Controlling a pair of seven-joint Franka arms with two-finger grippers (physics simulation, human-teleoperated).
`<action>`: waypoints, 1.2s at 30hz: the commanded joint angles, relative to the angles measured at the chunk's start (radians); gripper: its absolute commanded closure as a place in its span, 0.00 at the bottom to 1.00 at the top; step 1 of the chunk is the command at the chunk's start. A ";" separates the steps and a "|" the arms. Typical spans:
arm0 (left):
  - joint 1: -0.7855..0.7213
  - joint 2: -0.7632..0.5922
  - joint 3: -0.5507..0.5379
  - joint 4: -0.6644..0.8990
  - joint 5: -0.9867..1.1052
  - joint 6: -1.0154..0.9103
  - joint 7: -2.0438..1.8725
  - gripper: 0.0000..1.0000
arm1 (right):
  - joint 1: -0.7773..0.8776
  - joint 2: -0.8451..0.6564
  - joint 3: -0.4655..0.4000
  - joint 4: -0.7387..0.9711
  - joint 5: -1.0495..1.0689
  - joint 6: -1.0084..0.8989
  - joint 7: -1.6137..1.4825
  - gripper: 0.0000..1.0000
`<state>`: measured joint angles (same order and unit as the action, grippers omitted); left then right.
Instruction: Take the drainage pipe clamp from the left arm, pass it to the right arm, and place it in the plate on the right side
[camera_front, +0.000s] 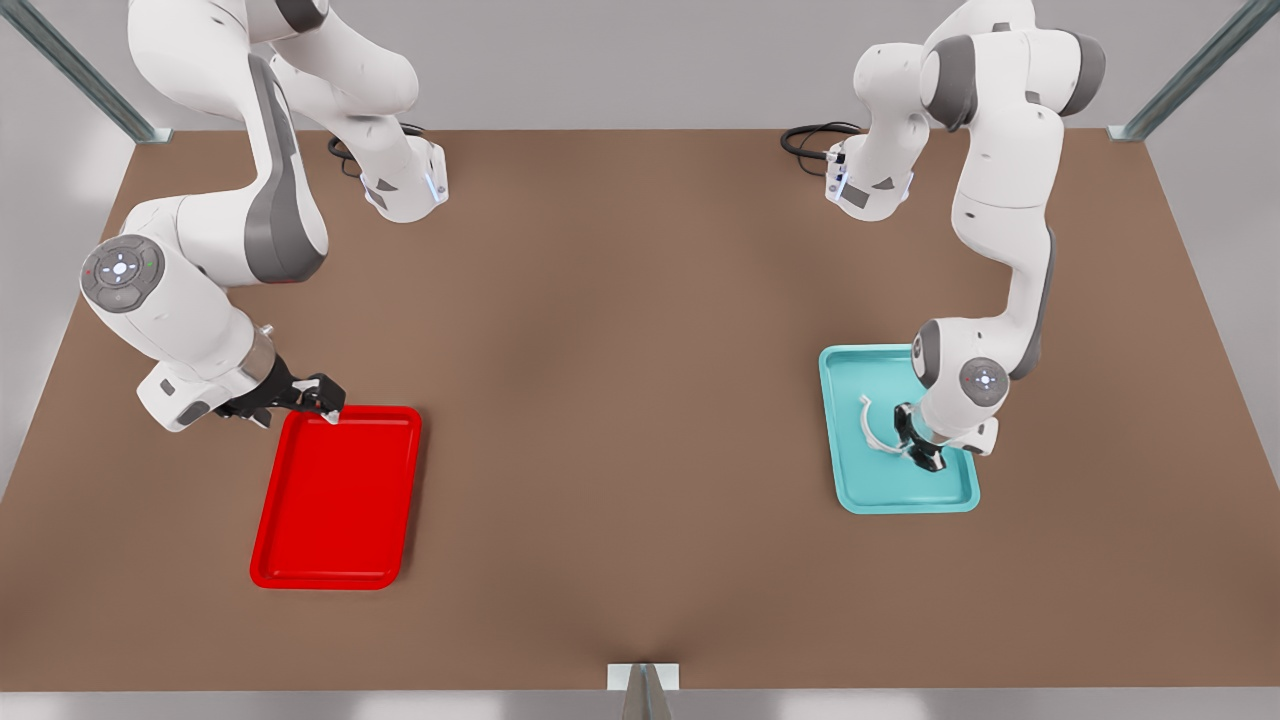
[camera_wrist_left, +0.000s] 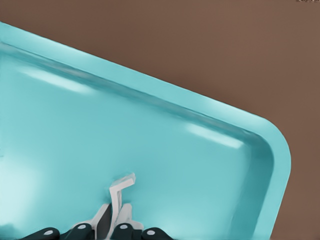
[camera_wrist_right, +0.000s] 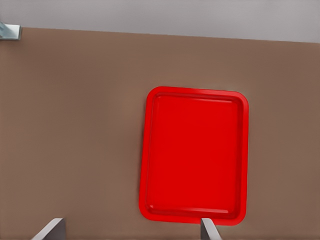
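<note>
A: Over the teal tray (camera_front: 850, 480), at the front view's right, left hand (camera_front: 916, 440) is pinching the drainage pipe clamp (camera_front: 870, 425); pickup step underway.

B: Right hand (camera_front: 325, 398) is hovering spread wide over the plate (camera_front: 330, 520)'s far edge. Next: lifting, carrying mid-desk (camera_front: 620, 400) for handover.

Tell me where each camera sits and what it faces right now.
Front view: high, looking down on the brown table, both arms in sight.
Left wrist view: on the left gripper, facing the light teal tray; fingers grip the small white plastic clamp.
Right wrist view: above the bright red tray, right gripper open.
Front shares each tray.
</note>
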<state>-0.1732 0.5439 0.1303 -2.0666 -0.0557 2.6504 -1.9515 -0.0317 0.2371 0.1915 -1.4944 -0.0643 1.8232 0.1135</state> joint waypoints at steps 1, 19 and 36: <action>-0.002 -0.001 0.000 0.000 0.000 0.005 -0.196 0.79 | -0.001 -0.001 0.000 0.000 0.000 0.002 -0.003 0.00; -0.041 -0.016 -0.005 0.362 -0.018 -0.483 -0.063 0.79 | -0.001 -0.001 0.000 0.000 0.001 0.002 -0.005 0.00; -0.583 0.202 -0.037 0.823 -0.270 -0.343 -1.192 0.79 | 0.084 0.106 0.180 -0.020 0.000 0.113 0.248 0.00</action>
<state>-0.7457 0.7397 0.0947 -1.2540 -0.3234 2.2241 -2.5087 0.0351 0.3388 0.3551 -1.5157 -0.0650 1.8855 0.1558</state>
